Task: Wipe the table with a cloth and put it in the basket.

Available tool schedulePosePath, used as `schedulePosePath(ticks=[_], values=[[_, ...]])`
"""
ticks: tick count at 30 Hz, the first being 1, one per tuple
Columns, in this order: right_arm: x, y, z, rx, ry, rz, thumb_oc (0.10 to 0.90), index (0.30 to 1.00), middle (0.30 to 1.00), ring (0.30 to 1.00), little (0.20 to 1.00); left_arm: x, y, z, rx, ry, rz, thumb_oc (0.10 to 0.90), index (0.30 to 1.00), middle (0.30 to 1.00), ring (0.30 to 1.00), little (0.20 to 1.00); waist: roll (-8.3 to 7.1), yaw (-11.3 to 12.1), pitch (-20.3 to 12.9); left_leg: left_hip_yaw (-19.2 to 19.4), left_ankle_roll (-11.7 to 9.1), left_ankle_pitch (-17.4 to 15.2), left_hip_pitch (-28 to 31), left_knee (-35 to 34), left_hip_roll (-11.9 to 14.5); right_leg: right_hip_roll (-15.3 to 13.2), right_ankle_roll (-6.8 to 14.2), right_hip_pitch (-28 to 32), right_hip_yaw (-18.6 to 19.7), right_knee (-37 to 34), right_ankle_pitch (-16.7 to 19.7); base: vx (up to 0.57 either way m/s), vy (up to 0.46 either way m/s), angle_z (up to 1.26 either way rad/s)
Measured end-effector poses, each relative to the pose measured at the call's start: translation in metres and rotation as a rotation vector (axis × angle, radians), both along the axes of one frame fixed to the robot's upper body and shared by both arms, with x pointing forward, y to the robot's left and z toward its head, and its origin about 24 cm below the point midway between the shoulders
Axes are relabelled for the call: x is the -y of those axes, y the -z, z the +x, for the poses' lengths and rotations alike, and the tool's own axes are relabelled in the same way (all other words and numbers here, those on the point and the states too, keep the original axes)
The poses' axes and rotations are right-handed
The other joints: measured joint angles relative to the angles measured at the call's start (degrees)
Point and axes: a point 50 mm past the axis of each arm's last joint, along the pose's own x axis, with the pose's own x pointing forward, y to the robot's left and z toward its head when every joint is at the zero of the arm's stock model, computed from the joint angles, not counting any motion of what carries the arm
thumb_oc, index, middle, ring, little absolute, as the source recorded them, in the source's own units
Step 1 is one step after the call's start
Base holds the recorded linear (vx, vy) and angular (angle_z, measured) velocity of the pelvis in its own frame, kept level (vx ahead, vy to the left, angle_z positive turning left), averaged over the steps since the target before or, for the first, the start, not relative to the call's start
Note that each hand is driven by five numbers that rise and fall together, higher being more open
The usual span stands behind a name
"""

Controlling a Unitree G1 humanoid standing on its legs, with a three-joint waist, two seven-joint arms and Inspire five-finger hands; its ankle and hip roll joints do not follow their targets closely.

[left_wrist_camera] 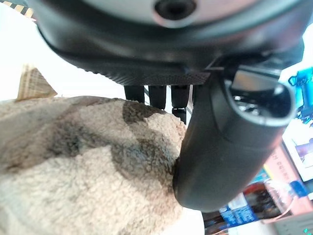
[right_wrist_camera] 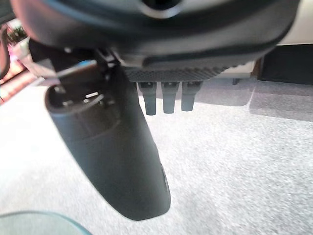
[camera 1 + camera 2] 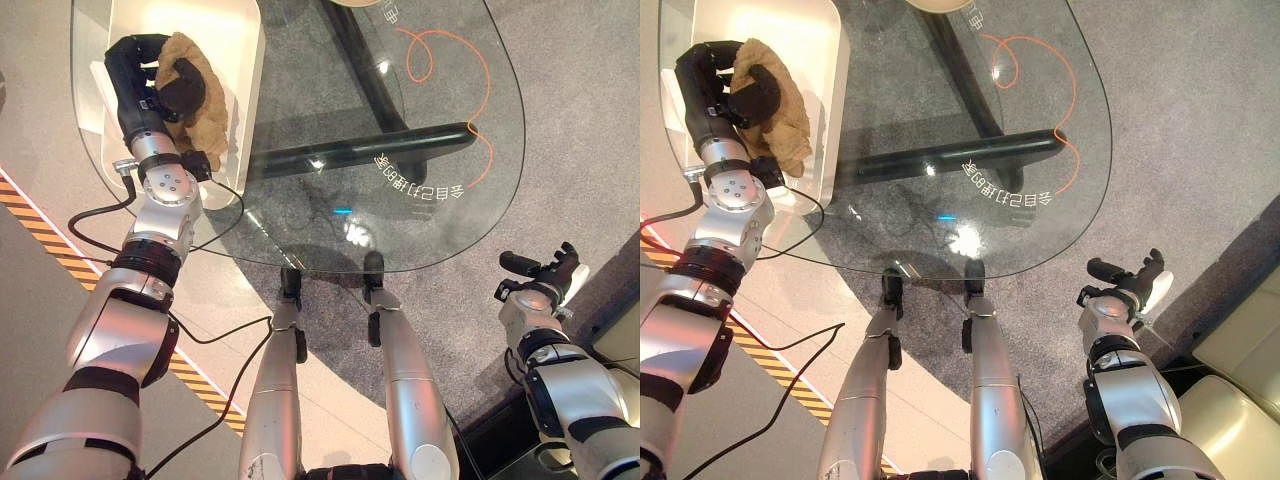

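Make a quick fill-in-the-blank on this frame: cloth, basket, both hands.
1. The left hand holds the tan cloth over the white ____.
2. The table top is made of clear ____.
3. The right hand hangs beside the table, over the grey carpet, and holds ____.
4. The cloth is in the robot's ____ hand.

Missing words: basket; glass; nothing; left
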Motion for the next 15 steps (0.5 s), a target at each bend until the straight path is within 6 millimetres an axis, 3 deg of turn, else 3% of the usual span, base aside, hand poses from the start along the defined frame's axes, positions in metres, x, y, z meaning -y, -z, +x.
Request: schedulePosePath(ticks=[15], values=[[-0.001, 0.0, 0.001, 0.0, -0.02, 0.006, 0.8, 0.9, 0.9, 0.9, 0.9, -0.014, 0.019, 0.005, -0.208, -0.086, 0.069, 0.1, 0.3, 0.3, 0.3, 0.2, 0.0, -0.4, 0.0, 0.1, 0.0, 0.0, 0.0, 0.1, 0.0, 0.0, 0.0, 0.0, 0.1, 0.0, 0.1, 0.0, 0.002, 0.0]])
